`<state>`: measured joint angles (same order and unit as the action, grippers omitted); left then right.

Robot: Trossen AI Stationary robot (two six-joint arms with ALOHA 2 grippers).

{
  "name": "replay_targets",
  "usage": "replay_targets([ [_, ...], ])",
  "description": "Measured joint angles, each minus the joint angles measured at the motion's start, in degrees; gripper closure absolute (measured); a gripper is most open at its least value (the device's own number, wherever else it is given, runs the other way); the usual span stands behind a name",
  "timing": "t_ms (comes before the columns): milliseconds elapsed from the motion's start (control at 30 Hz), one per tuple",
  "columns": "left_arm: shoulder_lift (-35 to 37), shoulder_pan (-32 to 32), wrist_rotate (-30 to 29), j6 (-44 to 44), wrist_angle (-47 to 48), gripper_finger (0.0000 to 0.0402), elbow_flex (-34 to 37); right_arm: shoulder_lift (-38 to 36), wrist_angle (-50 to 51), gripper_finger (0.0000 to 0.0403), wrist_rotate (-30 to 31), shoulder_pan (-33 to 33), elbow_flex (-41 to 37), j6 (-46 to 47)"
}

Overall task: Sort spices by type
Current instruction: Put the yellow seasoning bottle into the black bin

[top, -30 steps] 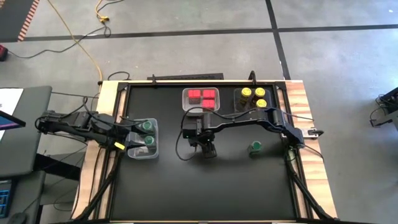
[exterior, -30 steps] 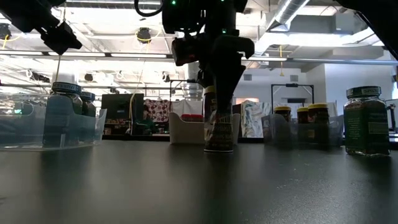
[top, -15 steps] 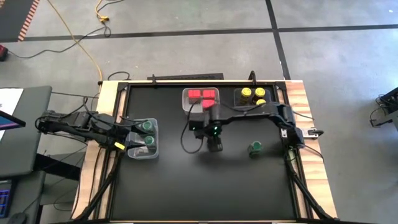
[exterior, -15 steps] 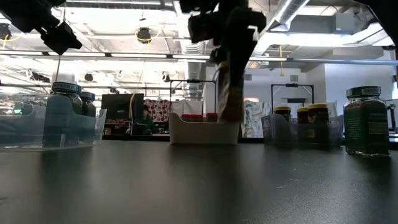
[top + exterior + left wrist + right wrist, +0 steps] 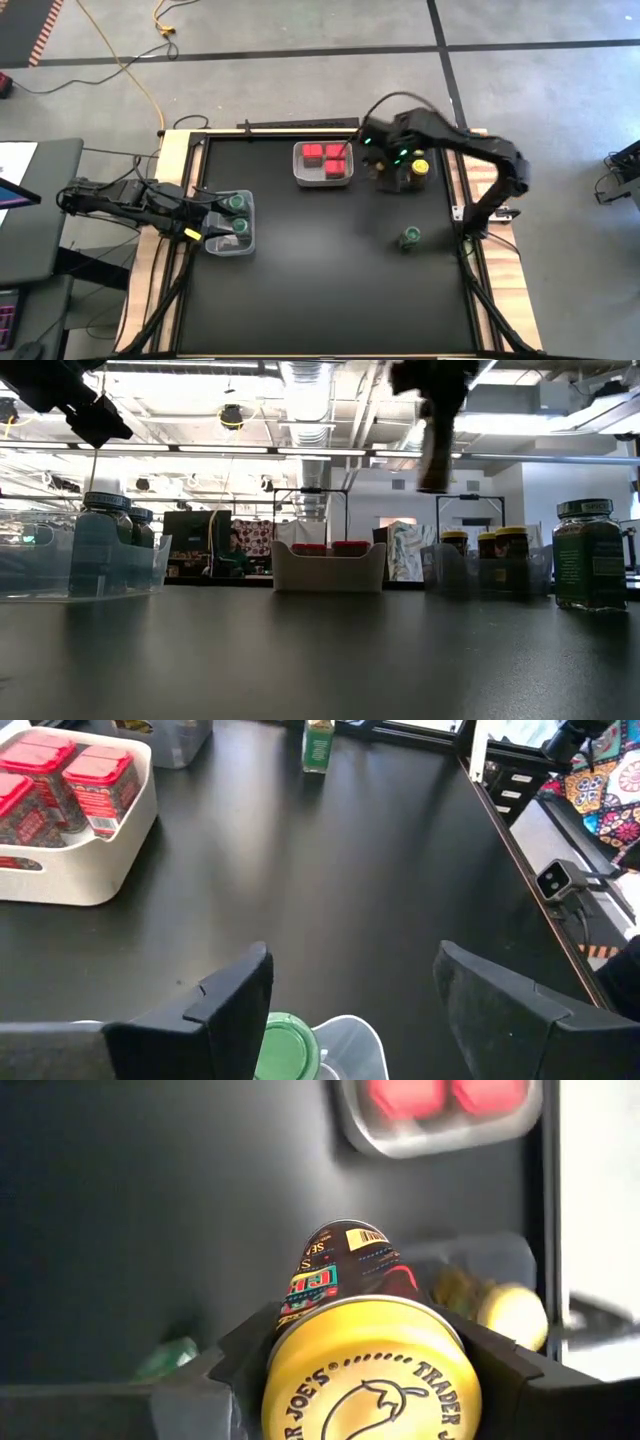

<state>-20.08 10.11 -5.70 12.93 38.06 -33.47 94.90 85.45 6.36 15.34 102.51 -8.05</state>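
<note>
My right gripper (image 5: 396, 166) is high over the clear tray of yellow-lidded jars (image 5: 420, 167) at the far right, shut on one yellow-lidded jar (image 5: 368, 1370). That jar also shows raised in the low view (image 5: 434, 458). Red boxes (image 5: 324, 158) sit in a white tray at the far middle. One green-lidded jar (image 5: 410, 237) stands on its base on the table. My left gripper (image 5: 350, 995) is open above a green lid (image 5: 285, 1045), over the left tray (image 5: 232, 222) with two green-lidded jars. My right gripper pinches the yellow-lidded jar at its top, one finger (image 5: 215, 1380) on each side of the lid's rim (image 5: 278, 1380). The fingers come from above, pointing steeply down. The jar hangs below them, lid up and slightly tilted, well clear of the table and the tray.
The white tray (image 5: 330, 567) and the clear yellow-jar tray (image 5: 490, 555) stand side by side along the far edge. The black mat's middle and near half (image 5: 320, 290) lie bare. Wooden table borders and the arm bases flank the mat on both sides.
My right gripper has lifted the yellow-lidded jar off the middle of the table and carried it up and toward the far right, ending above the yellow-jar tray. It has stayed shut on the jar. My left gripper has kept still.
</note>
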Motion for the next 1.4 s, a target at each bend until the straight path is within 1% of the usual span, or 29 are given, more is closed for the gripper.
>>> replay_targets([
  [133,0.00,0.00,-0.84,0.13,0.00,0.0136,0.00,-6.25,-0.41,0.0160,0.01,6.40,-7.78,-1.23],
  [233,0.00,0.00,-0.88,0.16,0.00,0.0136,0.00,-8.80,-2.33,0.0160,-0.32,10.56,-12.90,-1.51],
  [433,0.00,0.00,-0.96,0.17,0.00,0.0136,0.00,-9.48,-9.06,0.0160,-1.93,15.70,-20.80,-5.36],
  [633,0.00,0.00,-0.96,0.20,0.00,0.0136,0.00,-9.39,-15.51,0.0160,-5.16,19.80,-27.48,-5.98],
  [700,0.00,-0.01,-0.96,0.20,0.00,0.0136,0.00,-9.41,-16.64,0.0160,-5.25,20.98,-29.15,-6.30],
  [900,0.00,0.00,-0.98,0.22,0.00,0.0136,0.00,-9.41,-22.92,0.0160,-6.56,23.04,-32.62,-7.51],
  [1167,0.00,-0.02,-0.98,0.22,0.00,0.0136,0.00,-9.37,-25.17,0.0159,-6.74,22.98,-34.81,-8.90],
  [1400,0.00,0.00,-0.98,0.20,0.00,0.0136,0.00,-9.30,-27.22,0.0158,-6.72,23.07,-38.21,-9.12],
])
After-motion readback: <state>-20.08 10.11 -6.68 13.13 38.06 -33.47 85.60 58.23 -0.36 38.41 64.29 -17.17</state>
